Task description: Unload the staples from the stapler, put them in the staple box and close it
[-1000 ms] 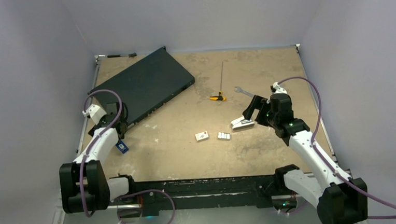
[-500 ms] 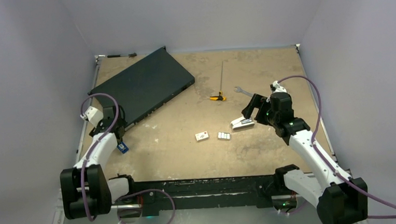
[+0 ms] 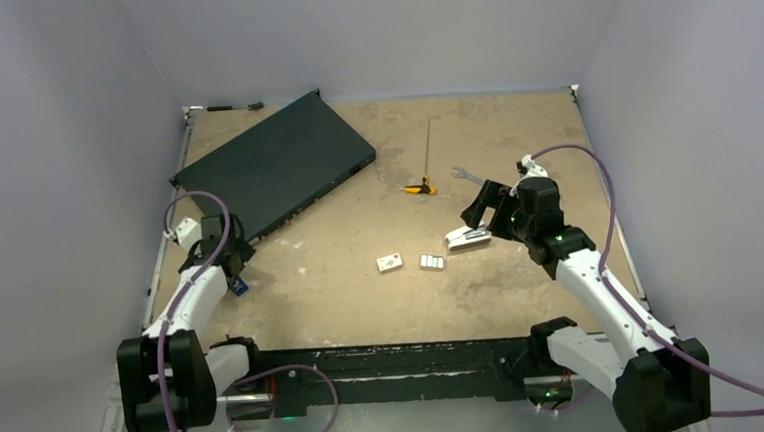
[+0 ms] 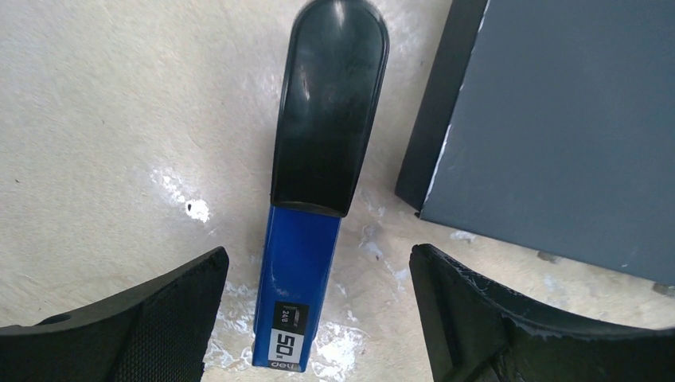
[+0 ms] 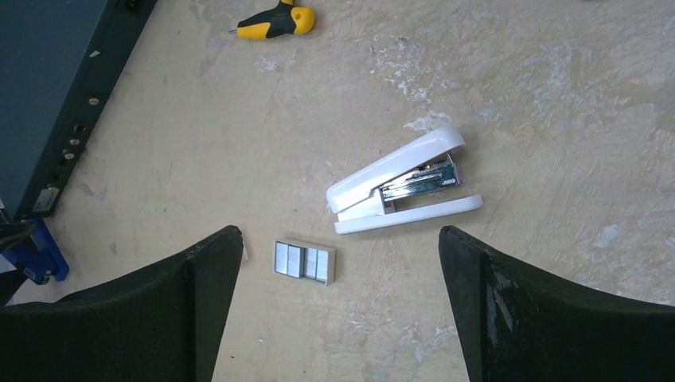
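The white stapler [image 5: 402, 185] lies on its side with its silver metal channel showing; it also shows in the top view [image 3: 467, 236]. Silvery blocks of staples [image 5: 305, 261] sit in a small grey tray near it, also seen from the top [image 3: 432, 262]. My right gripper [image 5: 338, 310] is open and empty, hovering above both, beside the stapler in the top view [image 3: 480, 210]. A black-and-blue bar [image 4: 314, 207] lies on the table by the dark box. My left gripper [image 4: 318, 318] is open and straddles its blue end without touching it [image 3: 228, 260].
A large flat dark box [image 3: 275, 167] lies at the back left, its corner close to my left gripper [image 4: 557, 119]. A yellow-handled screwdriver [image 3: 419, 187], a silver wrench [image 3: 471, 176] and a small white box [image 3: 390, 263] lie mid-table.
My left arm has moved slightly lower, with its open gripper over the black-and-blue bar. My right gripper has shifted slightly up and left near the stapler.
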`<action>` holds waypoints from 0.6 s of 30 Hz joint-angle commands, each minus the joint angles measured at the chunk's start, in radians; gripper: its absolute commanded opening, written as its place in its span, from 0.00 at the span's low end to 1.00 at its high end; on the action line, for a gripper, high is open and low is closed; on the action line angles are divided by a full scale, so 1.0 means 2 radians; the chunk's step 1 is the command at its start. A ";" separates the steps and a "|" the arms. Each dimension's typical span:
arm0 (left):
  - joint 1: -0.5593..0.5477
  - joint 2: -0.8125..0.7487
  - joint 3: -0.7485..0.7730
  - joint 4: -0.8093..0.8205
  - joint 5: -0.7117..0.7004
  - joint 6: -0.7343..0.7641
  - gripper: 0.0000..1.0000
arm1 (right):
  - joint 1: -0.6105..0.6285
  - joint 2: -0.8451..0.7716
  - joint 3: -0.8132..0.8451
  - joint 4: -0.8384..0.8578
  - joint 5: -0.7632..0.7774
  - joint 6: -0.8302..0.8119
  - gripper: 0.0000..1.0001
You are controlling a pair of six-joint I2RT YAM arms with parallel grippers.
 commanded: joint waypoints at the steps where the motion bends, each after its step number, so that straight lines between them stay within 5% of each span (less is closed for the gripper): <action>1: 0.001 0.011 -0.009 0.012 0.023 0.009 0.83 | 0.005 -0.002 0.000 0.013 -0.002 0.005 0.95; 12: 0.001 0.083 0.030 0.027 -0.024 0.013 0.80 | 0.015 0.003 0.003 0.017 0.000 0.009 0.95; 18: 0.002 0.092 0.030 0.039 -0.032 0.014 0.69 | 0.017 0.006 0.002 0.020 0.000 0.009 0.95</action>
